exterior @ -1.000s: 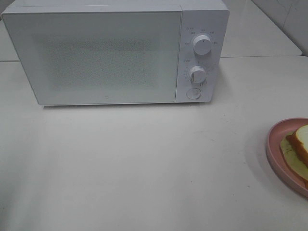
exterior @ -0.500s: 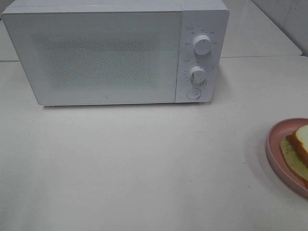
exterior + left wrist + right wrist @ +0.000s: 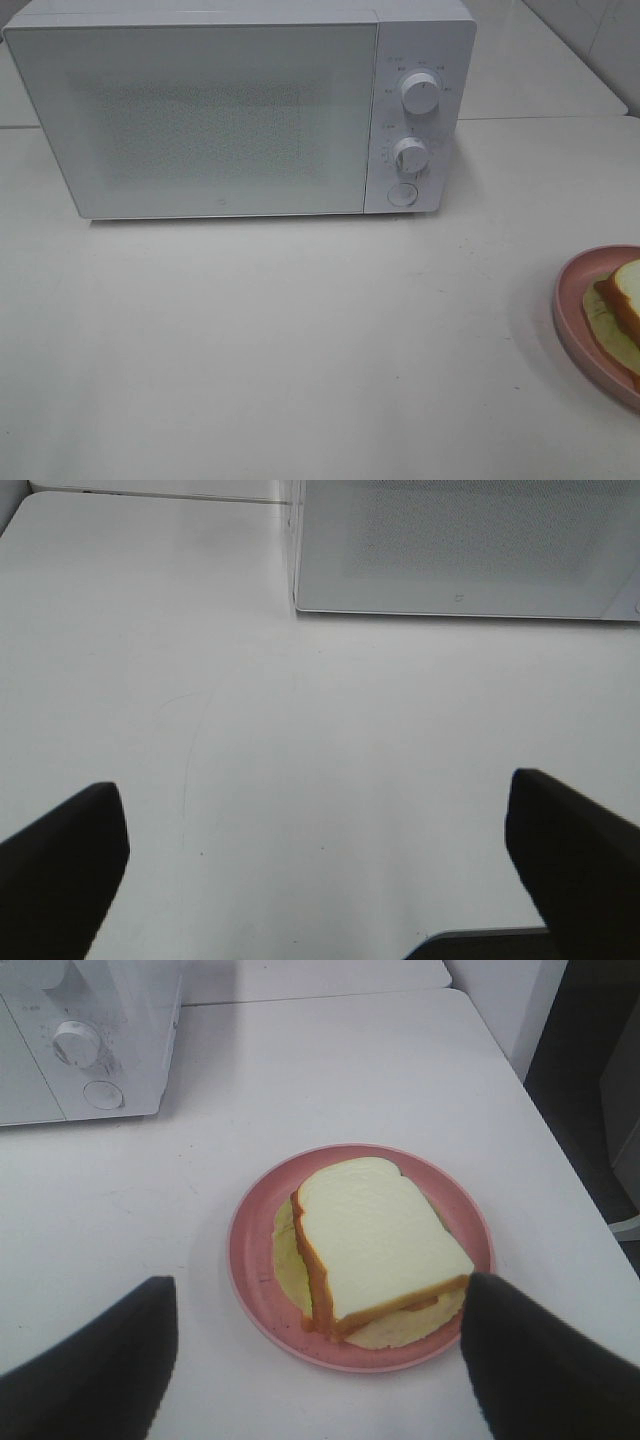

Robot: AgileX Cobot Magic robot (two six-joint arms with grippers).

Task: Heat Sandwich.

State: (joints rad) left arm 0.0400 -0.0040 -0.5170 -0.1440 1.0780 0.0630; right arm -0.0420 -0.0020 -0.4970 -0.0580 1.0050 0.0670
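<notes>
Nothing of the heating looks done yet. The microwave (image 3: 240, 110) stands at about 11 o'clock on the counter (image 3: 300, 340) in the high view, with its door (image 3: 200, 120) shut flat against the body and no arm near it. The sandwich (image 3: 375, 1245) lies on a pink plate (image 3: 250, 1260), which sits at the counter's 3 o'clock edge in the high view, well apart from the microwave and partly cut off by the frame.

The right pincer (image 3: 320, 1360) hangs above the counter just short of the plate, its jaws spread wide to either side of the plate and touching nothing. The left pincer (image 3: 315, 870) is likewise spread wide over bare counter, facing the lower front corner of the microwave and holding nothing.

By my reading the whole job is left: the door has to be opened, the sandwich or its plate carried inside, the door shut, and the two knobs (image 3: 420, 92) on the control panel turned. Which arm moves first cannot be told.
</notes>
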